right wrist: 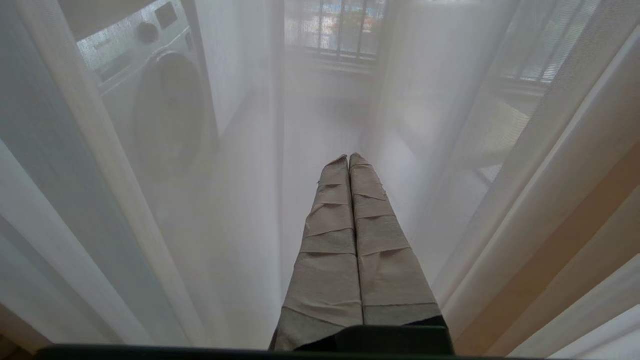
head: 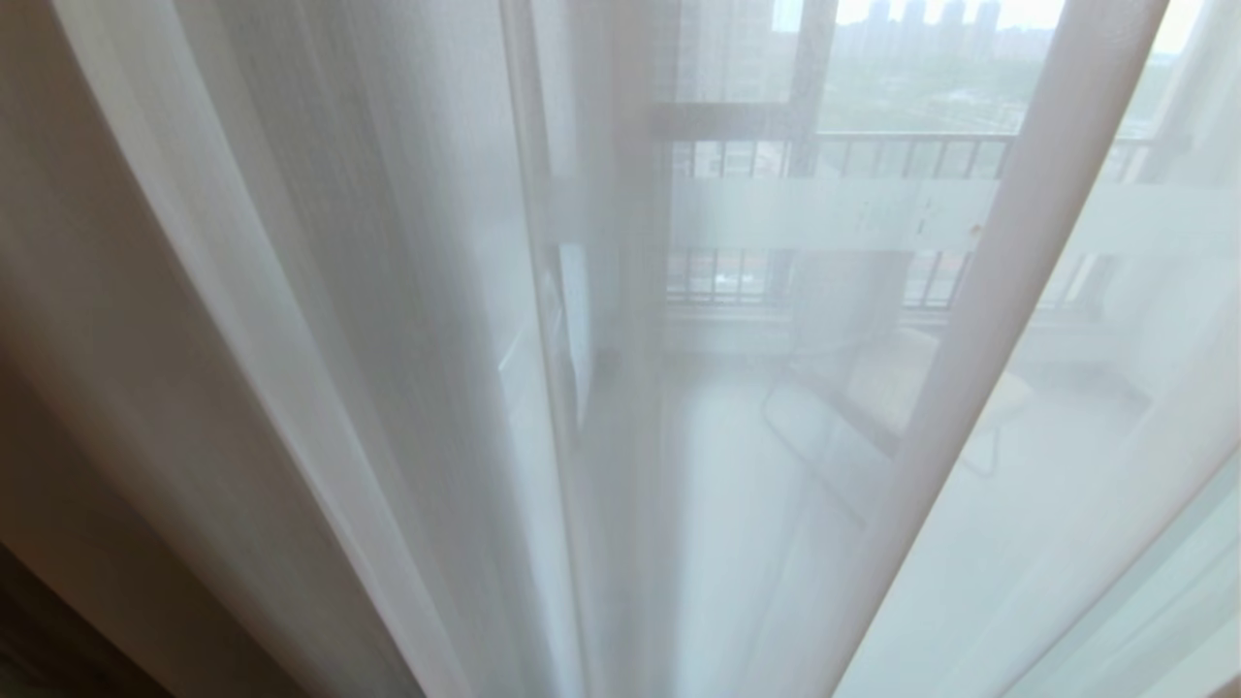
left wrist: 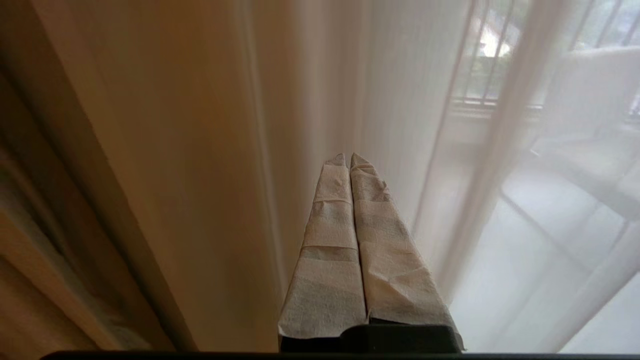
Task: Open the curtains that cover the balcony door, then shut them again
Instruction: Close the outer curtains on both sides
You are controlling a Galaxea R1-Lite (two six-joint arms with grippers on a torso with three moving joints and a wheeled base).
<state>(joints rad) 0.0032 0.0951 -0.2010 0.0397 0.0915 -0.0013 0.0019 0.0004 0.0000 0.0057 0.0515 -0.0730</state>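
Left claw (left wrist: 348,159): fingers pressed together, holding nothing, just before the curtains (left wrist: 200,150). Right claw (right wrist: 348,159): likewise closed and empty; neither shows in the head view. Curtains fill the near field, sheer drawn across. Balcony door (head: 824,218): veiled, frosted band faint, characters unreadable. Washing machine (right wrist: 150,100): blurred, cut off.

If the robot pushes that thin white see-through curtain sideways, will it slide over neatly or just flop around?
Likely floppy: the sheer curtain hangs in soft, loose folds. Probably very light, since the balcony railing shows through it. It may bunch or slip around the shut left end effector rather than move as a sheet.
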